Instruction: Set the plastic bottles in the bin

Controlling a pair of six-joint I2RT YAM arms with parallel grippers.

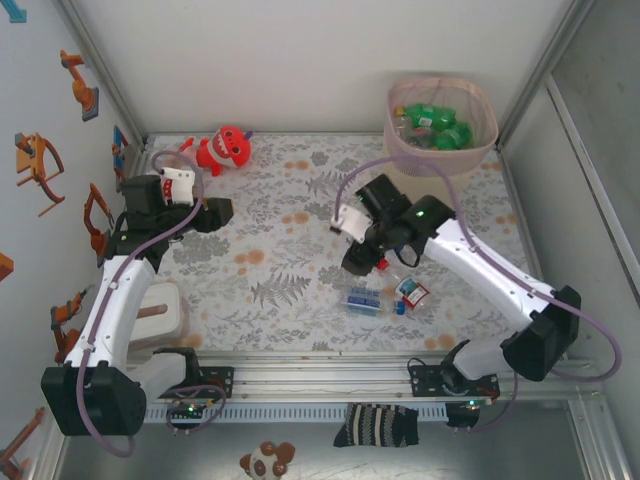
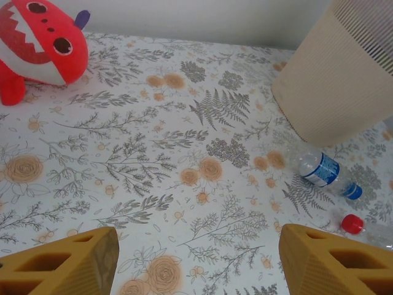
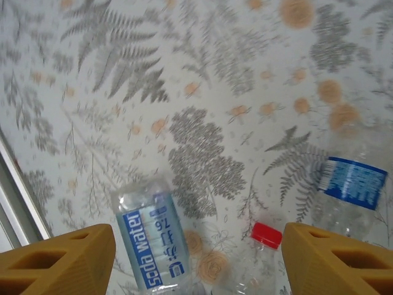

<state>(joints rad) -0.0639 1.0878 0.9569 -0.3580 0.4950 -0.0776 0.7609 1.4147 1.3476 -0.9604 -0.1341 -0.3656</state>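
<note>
1. Currently, the right gripper (image 3: 196,252) is being held spread, empty, above clear plastic bottles (image 1: 363,300) lying before the pink-rimmed beige bin (image 1: 440,158).
2. The soda-water-labelled bottle (image 3: 150,236) is being overhung off-centre, its long axis crossing the finger line.

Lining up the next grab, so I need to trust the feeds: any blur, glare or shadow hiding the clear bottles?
Right wrist: the cloth softens toward the top, yet the Soda water bottle has a legible label; the clear body by the red cap nearly vanishes into the print. Left wrist: crisp, even light, the blue-labelled bottle stands out. Top external: flat light, no hard shadows, coarse detail.
</note>
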